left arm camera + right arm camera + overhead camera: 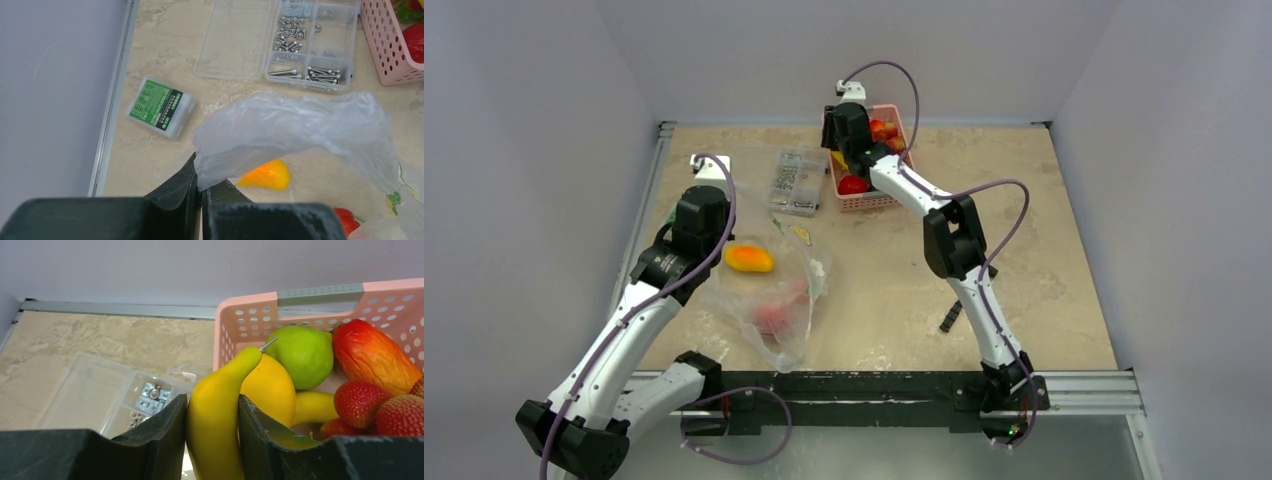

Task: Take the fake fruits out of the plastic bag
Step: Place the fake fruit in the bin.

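Note:
The clear plastic bag (776,290) lies on the table left of centre, with red fake fruits (774,316) inside its lower part. My left gripper (201,182) is shut on the bag's rim (280,130) and holds it lifted. Under the raised rim an orange-yellow fruit (267,175) rests on the table, and a red fruit (347,220) shows further in. Over the near-left corner of the pink basket (320,292) at the back, my right gripper (212,410) is opening around a yellow banana (215,430).
The basket (869,205) holds a green fruit (302,355), a red-orange fruit (372,357), strawberries (357,397) and a yellow fruit (270,390). A clear case of screws (794,180) lies left of the basket. A small green-labelled box (160,106) sits near the left rail.

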`<action>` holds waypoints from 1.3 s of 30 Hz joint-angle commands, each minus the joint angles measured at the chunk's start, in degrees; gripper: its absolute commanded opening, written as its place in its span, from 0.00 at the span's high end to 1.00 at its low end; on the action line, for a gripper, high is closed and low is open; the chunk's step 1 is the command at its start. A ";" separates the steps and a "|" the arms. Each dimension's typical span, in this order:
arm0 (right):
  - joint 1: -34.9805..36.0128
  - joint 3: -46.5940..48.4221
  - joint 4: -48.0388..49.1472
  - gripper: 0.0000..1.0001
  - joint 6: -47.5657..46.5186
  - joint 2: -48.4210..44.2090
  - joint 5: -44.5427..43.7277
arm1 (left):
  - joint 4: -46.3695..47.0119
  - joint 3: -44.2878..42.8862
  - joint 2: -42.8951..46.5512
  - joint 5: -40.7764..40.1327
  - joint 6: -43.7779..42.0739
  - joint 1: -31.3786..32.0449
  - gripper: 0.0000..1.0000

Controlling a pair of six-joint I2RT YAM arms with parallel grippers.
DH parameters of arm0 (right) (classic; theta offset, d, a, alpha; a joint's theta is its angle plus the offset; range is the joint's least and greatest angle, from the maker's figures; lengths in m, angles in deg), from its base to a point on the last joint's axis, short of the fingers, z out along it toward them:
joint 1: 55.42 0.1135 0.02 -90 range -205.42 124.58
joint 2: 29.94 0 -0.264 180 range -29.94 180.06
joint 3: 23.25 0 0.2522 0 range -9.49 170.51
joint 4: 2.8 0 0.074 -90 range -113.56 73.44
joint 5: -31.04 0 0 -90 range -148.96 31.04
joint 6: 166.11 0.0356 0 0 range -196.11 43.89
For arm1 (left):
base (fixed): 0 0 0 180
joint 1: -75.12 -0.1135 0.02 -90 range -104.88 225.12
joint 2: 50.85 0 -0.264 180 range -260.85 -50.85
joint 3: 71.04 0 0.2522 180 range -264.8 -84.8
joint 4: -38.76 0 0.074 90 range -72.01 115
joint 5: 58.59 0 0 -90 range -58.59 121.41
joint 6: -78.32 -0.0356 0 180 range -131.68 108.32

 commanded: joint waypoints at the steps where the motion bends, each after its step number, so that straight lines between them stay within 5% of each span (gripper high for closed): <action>1: -0.28 6.46 0.81 0.57 -5.66 0.49 -5.09 | 2.23 0.33 -0.02 -0.89 -0.49 0.26 1.00; 7: -0.18 4.62 -0.20 0.24 -9.67 -2.03 -7.08 | 2.27 0.35 -0.07 -0.77 -0.51 0.40 1.00; 14: 0.20 -1.68 -2.28 0.13 -10.94 -10.20 -4.86 | 2.17 0.35 -0.08 -0.94 -0.54 0.77 1.00; 23: 0.97 -13.10 -5.99 0.18 -7.39 -19.69 1.42 | 2.24 0.53 0.05 -1.13 -0.66 1.30 1.00; 31: 6.35 -41.09 0.36 0.26 -0.47 -41.22 14.26 | 3.60 1.32 1.16 1.94 -1.08 1.65 1.00; 39: 18.78 -64.11 8.63 0.31 -8.24 -59.89 16.15 | 3.05 0.58 0.15 1.71 -0.64 1.75 1.00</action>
